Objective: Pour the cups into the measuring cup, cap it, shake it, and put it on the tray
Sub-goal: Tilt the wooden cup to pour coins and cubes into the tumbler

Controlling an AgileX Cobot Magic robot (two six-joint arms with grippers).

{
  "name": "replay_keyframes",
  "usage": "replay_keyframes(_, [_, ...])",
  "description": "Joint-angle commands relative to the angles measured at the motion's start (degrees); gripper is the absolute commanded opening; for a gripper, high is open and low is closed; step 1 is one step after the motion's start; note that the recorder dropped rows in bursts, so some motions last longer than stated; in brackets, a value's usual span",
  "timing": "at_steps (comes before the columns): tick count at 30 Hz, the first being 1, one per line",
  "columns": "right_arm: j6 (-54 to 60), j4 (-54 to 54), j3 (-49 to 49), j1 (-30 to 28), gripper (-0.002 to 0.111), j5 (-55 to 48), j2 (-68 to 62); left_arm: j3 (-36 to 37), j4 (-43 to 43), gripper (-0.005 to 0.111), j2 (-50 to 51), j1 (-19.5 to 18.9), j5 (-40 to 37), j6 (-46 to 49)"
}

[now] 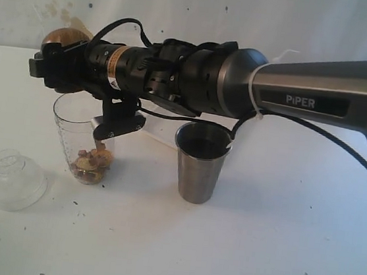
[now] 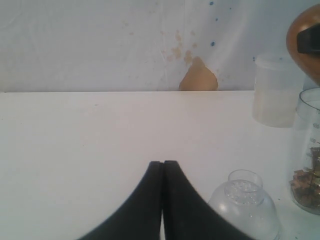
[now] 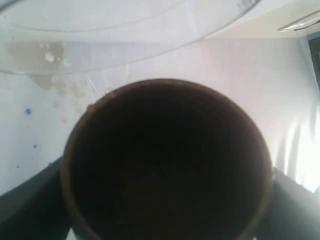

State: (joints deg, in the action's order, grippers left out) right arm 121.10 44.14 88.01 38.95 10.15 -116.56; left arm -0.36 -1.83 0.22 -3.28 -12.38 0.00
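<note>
Nearest on the white desk (image 1: 276,254): clear domed cap (image 1: 16,181), narrow neck up, standing alone to the front-left of the measuring cup (image 1: 77,139). Left gripper (image 2: 162,166), seen only in its own wrist view: black fingers pressed together with nothing between them, held well above the desk and pointing nearly level. Measuring cup: tall clear cylinder, upright, mouth open, faint marks on its side. A small heap of brown and tan bits (image 1: 92,163) lies on its bottom; the rest is see-through. Steel tumbler (image 1: 200,163): tapered, upright, to the right of the measuring cup, near but not touching. Its inside is dark; contents cannot be told. Right arm (image 1: 321,93) reaches in from the right, crosses above the tumbler in the exterior view and hides the desk behind both cups. Right gripper (image 1: 49,66): jaws spread wide and clamped on the wooden cup (image 1: 66,34), one finger on each side. Wooden cup: rounded, brown, glossy grain, lifted off the desk and tipped on its side above the measuring cup's mouth. The right wrist view looks straight into it; the interior is dark and no contents can be made out. Farther back: frosted cup (image 2: 274,92), upright near the rear desk edge, beyond the measuring cup. Behind all: pale wall (image 1: 217,12) with brownish stains (image 1: 53,3).
</note>
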Motion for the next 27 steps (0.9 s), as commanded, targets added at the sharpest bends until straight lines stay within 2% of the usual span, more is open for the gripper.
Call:
replay_keyframes(1, [-2.15, -5.75, -0.11, -0.15, 0.0, 0.3, 0.4, 0.36, 0.06, 0.0, -0.22, 0.04, 0.7, 0.0])
replay_keyframes(5, [-6.56, -20.87, 0.51, -0.49, 0.0, 0.3, 0.4, 0.36, 0.06, 0.0, -0.22, 0.04, 0.7, 0.0])
replay_keyframes(6, [-7.36, -28.37, 0.66, -0.64, 0.0, 0.78, 0.4, 0.36, 0.06, 0.0, -0.22, 0.04, 0.7, 0.0])
replay_keyframes(10, [-7.36, -41.3, 0.77, -0.72, 0.0, 1.95, 0.51, 0.36, 0.06, 0.0, -0.22, 0.04, 0.7, 0.0])
replay_keyframes(11, [-7.36, -48.44, 0.77, -0.72, 0.0, 1.95, 0.51, 0.36, 0.06, 0.0, -0.22, 0.04, 0.7, 0.0])
replay_keyframes(16, [-7.39, -64.48, 0.77, -0.72, 0.0, 1.56, 0.51, 0.36, 0.06, 0.0, -0.22, 0.04, 0.7, 0.0])
replay_keyframes(21, [-11.1, -72.98, 0.77, -0.72, 0.0, 0.27, 0.51, 0.36, 0.06, 0.0, -0.22, 0.04, 0.7, 0.0])
replay_keyframes(27, [-12.11, -73.16, 0.77, -0.72, 0.0, 0.27, 0.41, 0.36, 0.06, 0.0, -0.22, 0.04, 0.7, 0.0])
